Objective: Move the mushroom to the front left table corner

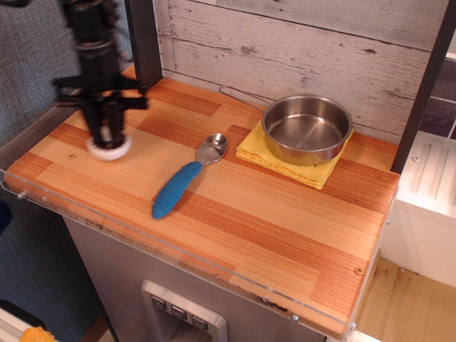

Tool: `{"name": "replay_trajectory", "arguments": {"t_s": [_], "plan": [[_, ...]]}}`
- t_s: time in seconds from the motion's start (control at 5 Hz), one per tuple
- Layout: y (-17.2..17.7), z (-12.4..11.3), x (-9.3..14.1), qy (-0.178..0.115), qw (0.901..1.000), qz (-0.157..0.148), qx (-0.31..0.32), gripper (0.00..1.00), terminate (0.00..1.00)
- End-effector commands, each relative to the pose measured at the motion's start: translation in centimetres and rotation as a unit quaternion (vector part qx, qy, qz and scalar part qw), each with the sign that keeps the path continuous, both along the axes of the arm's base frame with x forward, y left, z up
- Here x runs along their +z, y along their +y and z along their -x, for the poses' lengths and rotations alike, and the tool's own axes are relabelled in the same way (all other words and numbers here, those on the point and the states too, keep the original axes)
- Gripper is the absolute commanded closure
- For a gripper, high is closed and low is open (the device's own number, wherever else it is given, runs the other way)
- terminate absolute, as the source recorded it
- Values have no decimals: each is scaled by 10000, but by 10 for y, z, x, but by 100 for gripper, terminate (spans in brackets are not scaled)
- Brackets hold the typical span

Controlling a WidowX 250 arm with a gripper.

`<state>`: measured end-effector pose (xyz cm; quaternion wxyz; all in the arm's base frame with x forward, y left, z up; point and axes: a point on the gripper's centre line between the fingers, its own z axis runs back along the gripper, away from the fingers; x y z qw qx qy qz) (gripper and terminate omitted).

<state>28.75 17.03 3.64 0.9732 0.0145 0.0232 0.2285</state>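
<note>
Wooden table (235, 214) is bearing the carry step: gripper (107, 135), closed around the mushroom (109, 147), is nearing the front left corner (28, 178); next, lowering and releasing.

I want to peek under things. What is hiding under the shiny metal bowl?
A folded yellow cloth lies under the steel bowl, its edges and corners sticking out on the wooden table. The bowl covers the cloth's middle, so anything else beneath cannot be seen.
</note>
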Motion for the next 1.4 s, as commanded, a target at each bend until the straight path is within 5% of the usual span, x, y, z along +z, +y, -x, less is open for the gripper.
{"name": "replay_trajectory", "arguments": {"t_s": [0.0,0.4,0.6,1.2], "plan": [[20,36,17,-317,9986,-167,398,100,0],[19,42,15,-391,9988,-167,252,100,0],[16,40,17,-405,9989,-205,127,0,0],[-14,34,74,-771,9935,-449,-713,0,0]]}}
